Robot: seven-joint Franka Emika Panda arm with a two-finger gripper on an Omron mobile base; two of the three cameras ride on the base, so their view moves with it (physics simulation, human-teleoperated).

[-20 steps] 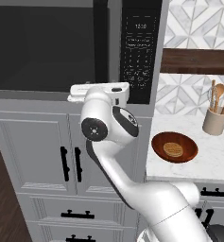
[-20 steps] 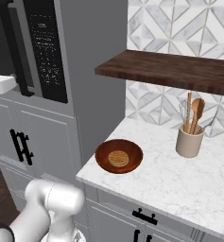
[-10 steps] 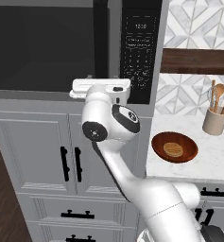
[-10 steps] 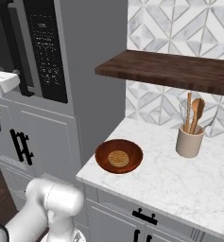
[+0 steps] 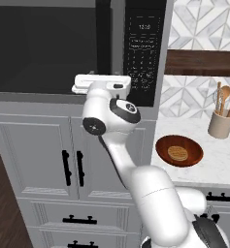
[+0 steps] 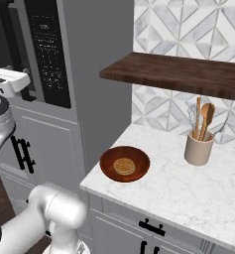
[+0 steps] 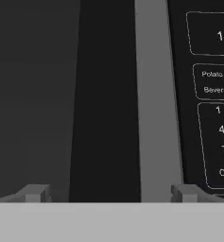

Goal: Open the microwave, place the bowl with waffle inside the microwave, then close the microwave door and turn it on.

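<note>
Slightly moved, open gripper (image 7: 108, 191) faces one microwave door (image 7: 61, 94).

White articulated arm with dark joints rises from 5 o'clock in the left base view, bends at a round elbow near centre and reaches up toward 11 o'clock. Its white two-finger hand (image 5: 101, 83) lies level at the wrist. In the hand view, the hand (image 7: 111, 193) has both fingertips (image 7: 36, 193) spread wide apart, the dark microwave door handle between them.
</note>
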